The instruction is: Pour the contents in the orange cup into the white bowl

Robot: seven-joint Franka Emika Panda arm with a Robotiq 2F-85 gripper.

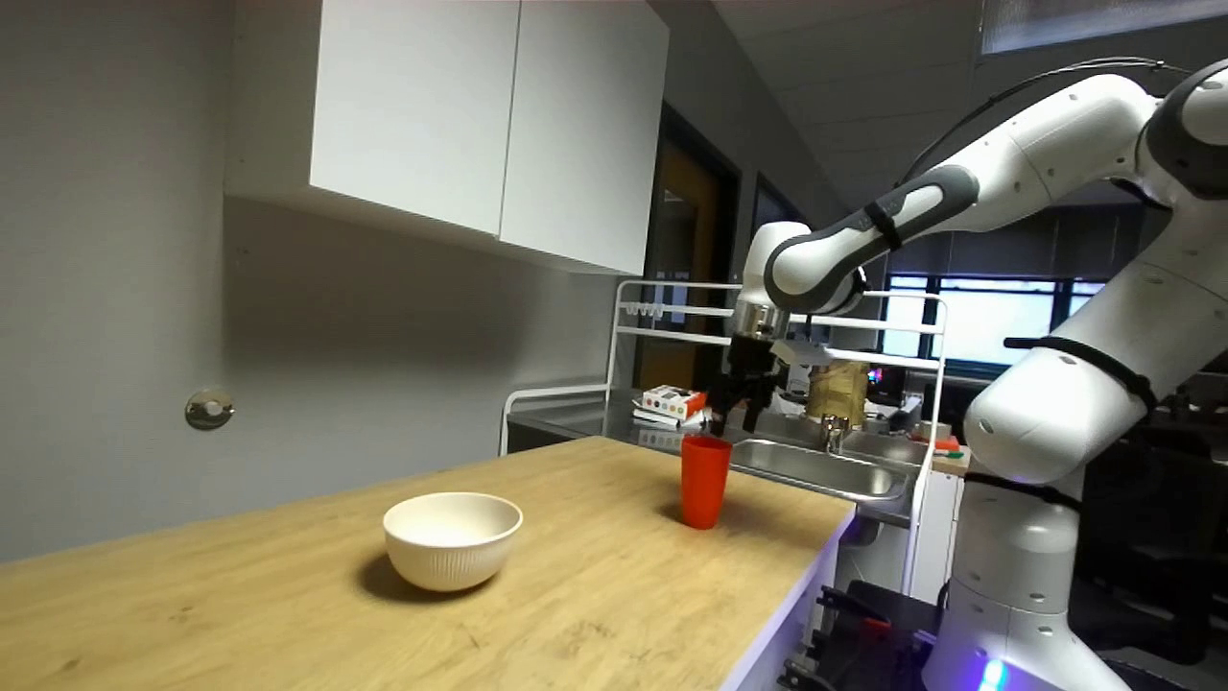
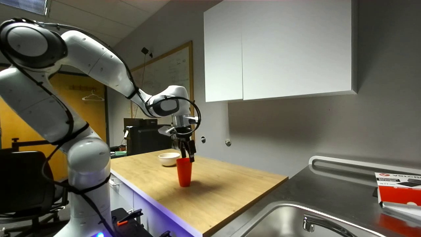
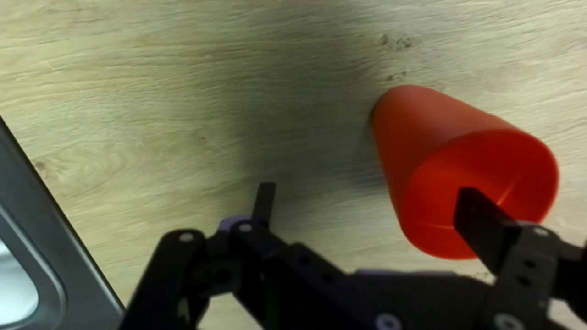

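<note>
I'm at the top of the orange cup [image 1: 703,489], a bit off-centre; it stands upright on the wooden tabletop [image 1: 576,566] near the sink [image 2: 279,219], the white bowl [image 1: 453,555] well apart from it. My gripper [image 3: 367,189] is spread wide, pinching nothing: in the wrist view one finger overlaps the cup's mouth, the other shows outside. Whether it dips inside, I can't tell. Best grasp, I reckon: centre the cup's wall between the fingers, go straight down, close gently, lift level; early tilt could spill.
</note>
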